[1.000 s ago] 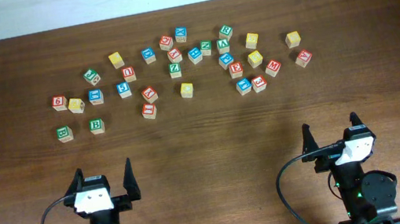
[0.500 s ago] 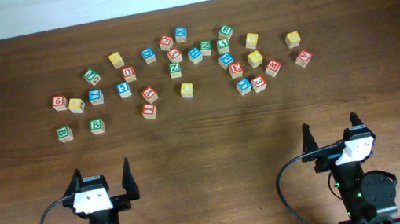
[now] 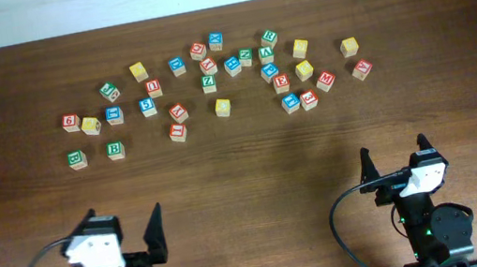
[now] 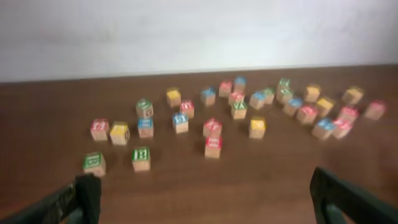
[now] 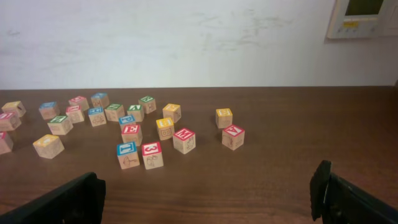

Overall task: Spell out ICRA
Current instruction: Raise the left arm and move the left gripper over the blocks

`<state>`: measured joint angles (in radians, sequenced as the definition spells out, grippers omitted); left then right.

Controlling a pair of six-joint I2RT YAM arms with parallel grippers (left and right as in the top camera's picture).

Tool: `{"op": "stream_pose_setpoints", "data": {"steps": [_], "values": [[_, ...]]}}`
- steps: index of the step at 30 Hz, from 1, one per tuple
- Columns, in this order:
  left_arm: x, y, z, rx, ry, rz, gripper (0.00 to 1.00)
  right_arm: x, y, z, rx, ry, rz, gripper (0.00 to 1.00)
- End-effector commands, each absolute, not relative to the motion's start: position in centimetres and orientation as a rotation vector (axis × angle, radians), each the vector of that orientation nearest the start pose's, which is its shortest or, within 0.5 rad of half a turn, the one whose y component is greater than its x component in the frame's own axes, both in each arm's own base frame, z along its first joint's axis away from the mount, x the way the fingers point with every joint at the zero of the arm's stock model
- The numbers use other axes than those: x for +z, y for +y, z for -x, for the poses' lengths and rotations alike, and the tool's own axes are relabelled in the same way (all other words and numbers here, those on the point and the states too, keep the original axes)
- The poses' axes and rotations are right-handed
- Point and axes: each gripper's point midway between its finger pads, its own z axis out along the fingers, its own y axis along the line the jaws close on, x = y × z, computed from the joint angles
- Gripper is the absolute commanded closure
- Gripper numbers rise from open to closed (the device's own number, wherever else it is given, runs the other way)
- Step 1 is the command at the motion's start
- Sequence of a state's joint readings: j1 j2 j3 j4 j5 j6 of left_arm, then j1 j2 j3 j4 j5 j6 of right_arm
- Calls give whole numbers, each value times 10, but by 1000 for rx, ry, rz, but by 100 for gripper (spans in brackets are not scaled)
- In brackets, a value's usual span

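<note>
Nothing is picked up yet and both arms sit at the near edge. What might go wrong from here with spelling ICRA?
1. Crowding: a blue block and a red block sit side by side, touching or nearly so. The wide-open right gripper may knock the neighbour when it comes down on one.
2. Letters face many directions and the left wrist view is blurred, so the left gripper might go for a wrong letter.
</note>
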<state>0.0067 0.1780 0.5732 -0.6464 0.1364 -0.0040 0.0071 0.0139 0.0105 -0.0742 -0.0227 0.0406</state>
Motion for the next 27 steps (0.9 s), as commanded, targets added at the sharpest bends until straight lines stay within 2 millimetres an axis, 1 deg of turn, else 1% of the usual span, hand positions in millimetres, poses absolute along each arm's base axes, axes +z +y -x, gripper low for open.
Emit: {"op": "stream_pose_setpoints", "data": {"steps": [1,4,7,10,11,13,16,19,22,23,25,27], "values": [[310,-32,-195,-179,1827,-118,1,156,5,-246,47,1648,-7,2],[345,-35,-202,-204,1887,-132,1,156,5,-246,47,1648,-7,2],[373,-37,-217,-219,1975,-133,1,156,5,-246,46,1648,-7,2],[395,-37,-238,-227,2076,-127,1,156,5,-246,47,1648,-7,2],[403,-36,-250,-214,2134,-156,1,156,5,-246,47,1648,-7,2],[408,-36,-262,-203,2187,-186,1,156,5,-246,47,1648,-7,2],[411,-36,-286,-209,2274,-183,1,156,5,-246,47,1648,-7,2],[404,-36,-315,-220,2346,-178,1,156,5,-246,46,1648,-7,2],[392,-38,-344,-240,2380,-180,1,156,5,-246,46,1648,-7,2],[384,-39,-355,-254,2396,-183,1,156,5,-246,47,1648,-7,2],[369,-39,-369,-261,2436,-180,1,156,5,-246,47,1648,-7,2],[359,-39,-379,-264,2460,-178,1,156,5,-246,46,1648,-7,2]]}}
